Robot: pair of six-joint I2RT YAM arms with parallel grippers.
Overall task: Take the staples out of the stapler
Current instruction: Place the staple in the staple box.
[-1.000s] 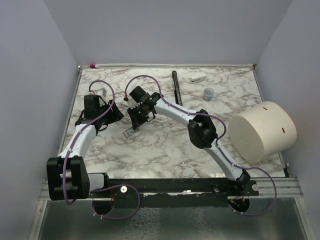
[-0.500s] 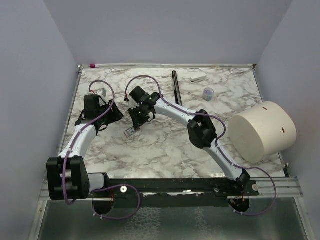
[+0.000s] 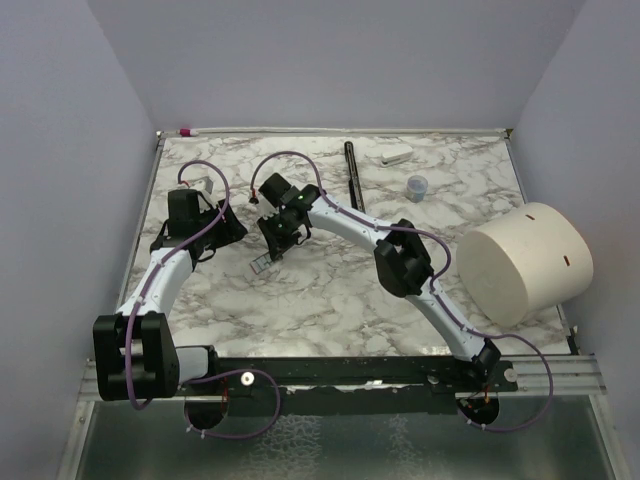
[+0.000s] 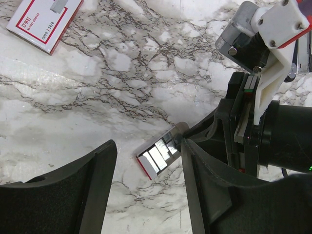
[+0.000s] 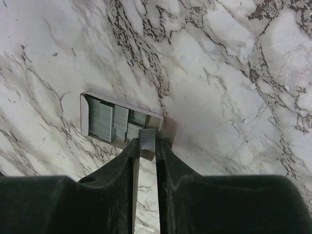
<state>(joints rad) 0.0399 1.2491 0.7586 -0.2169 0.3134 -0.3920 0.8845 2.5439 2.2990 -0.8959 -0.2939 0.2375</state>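
Lying flat on the marble counter (image 3: 330, 300), one small red-edged box of staples (image 4: 155, 160) sits toward nine o'clock from the middle, its tray open upward. Inside are about five short strips of grey ribbed staples (image 5: 107, 122); the exact count is hard to read. Of two pincers, the right pincer (image 5: 147, 144) has its black fingers almost together, pinching one strip at the tray's end. The left pincer (image 4: 147, 148) hangs spread wide at ten o'clock of the box, holding nothing. One smooth white drum (image 3: 525, 262) rests at four o'clock, one thin black bar (image 3: 354, 175) at twelve
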